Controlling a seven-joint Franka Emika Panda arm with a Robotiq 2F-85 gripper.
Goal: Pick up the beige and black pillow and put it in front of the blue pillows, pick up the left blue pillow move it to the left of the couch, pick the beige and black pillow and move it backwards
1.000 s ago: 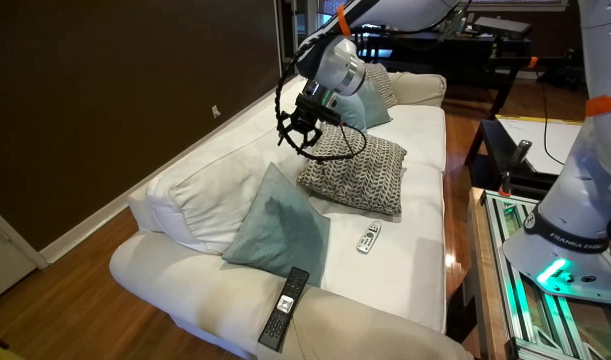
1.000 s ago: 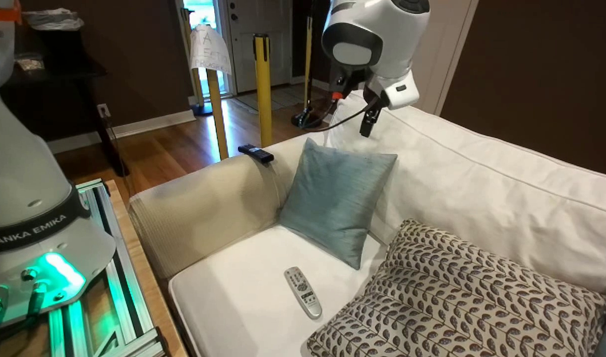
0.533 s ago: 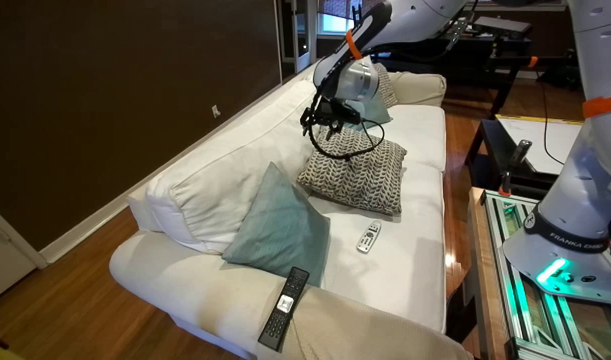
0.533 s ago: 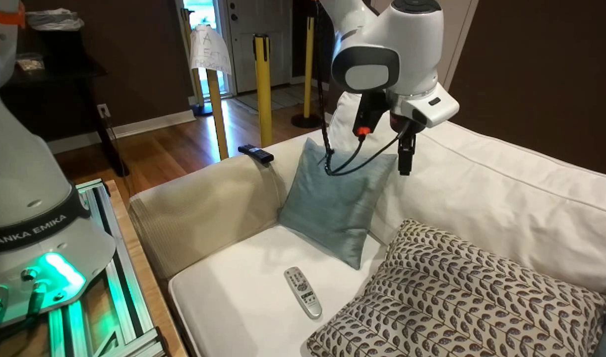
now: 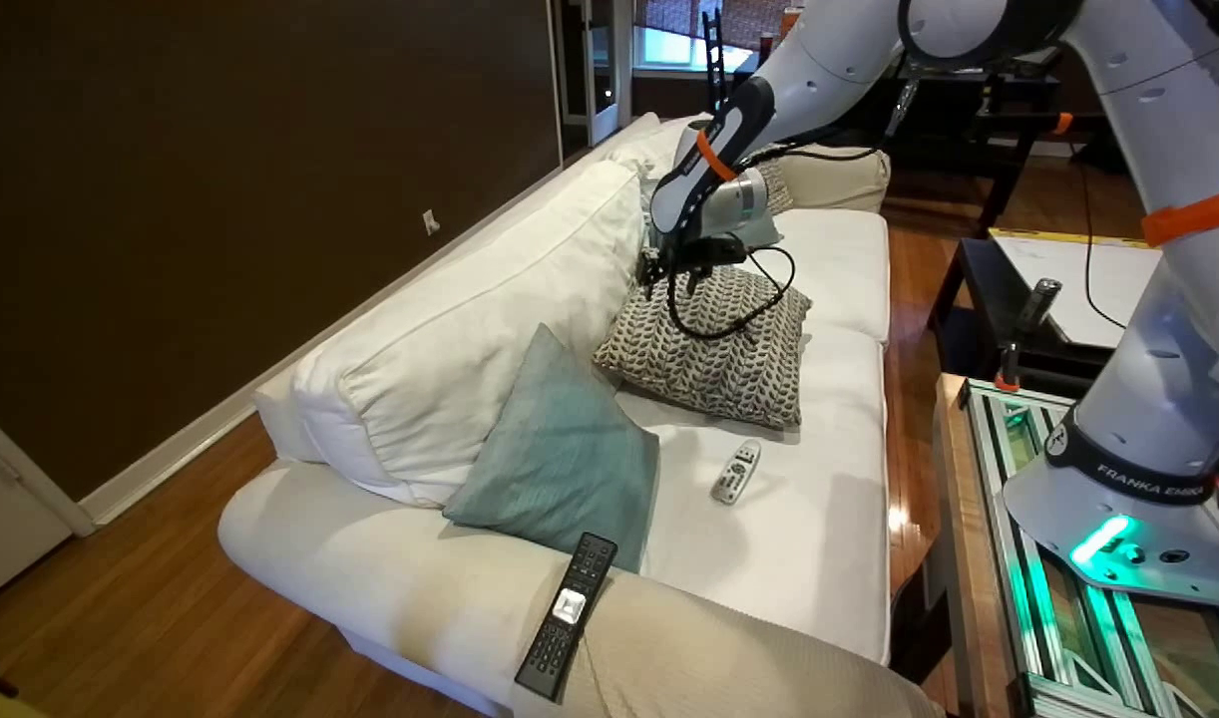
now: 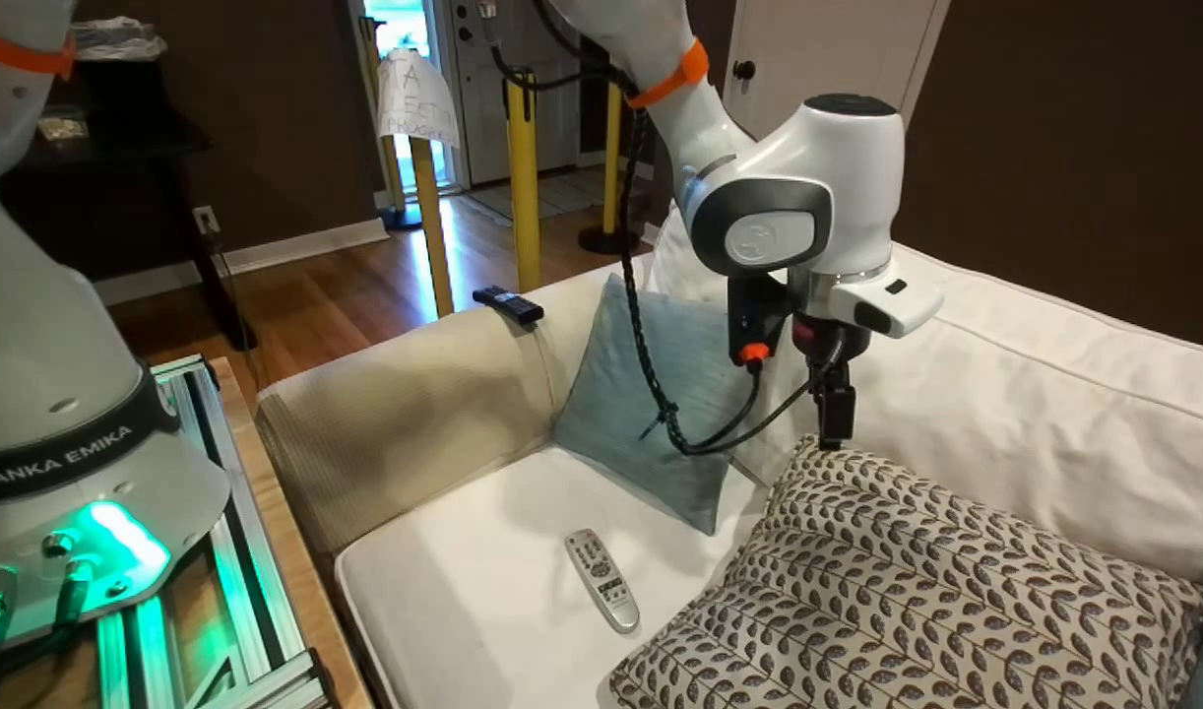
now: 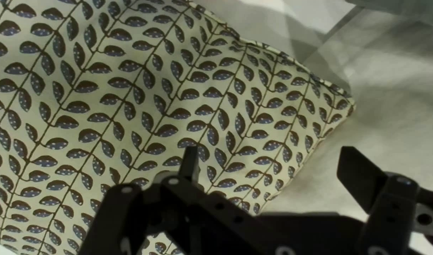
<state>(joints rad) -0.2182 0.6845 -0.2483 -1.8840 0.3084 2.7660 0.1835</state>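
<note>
The beige and black pillow (image 5: pixel 729 364), beige with dark leaves, lies tilted on the couch (image 5: pixel 819 519) against its back cushion. Above its upper corner hovers my gripper (image 6: pixel 836 433), pointing down, jaws wide apart. In the wrist view the gripper (image 7: pixel 268 150) has one finger over the beige and black pillow (image 7: pixel 131 88) and the other over white couch fabric. Nothing is gripped; whether a fingertip touches the pillow I cannot tell. A blue pillow (image 6: pixel 661 394) leans in the couch corner, left when facing it. Farther along, more blue fabric (image 5: pixel 762 232) shows, partly hidden by my arm.
A silver remote (image 5: pixel 736 472) lies on the seat. On the near armrest rests a black remote (image 5: pixel 567 615). A black cable (image 6: pixel 651 364) hangs in a loop from my arm. White back cushions (image 5: pixel 490 329) rise behind the pillows. Another patterned pillow (image 5: pixel 777 179) sits at the far end.
My gripper has come down from above the couch back to the patterned pillow's upper corner, moving away from the blue pillow in the couch corner. The pillows and remotes have stayed put.
</note>
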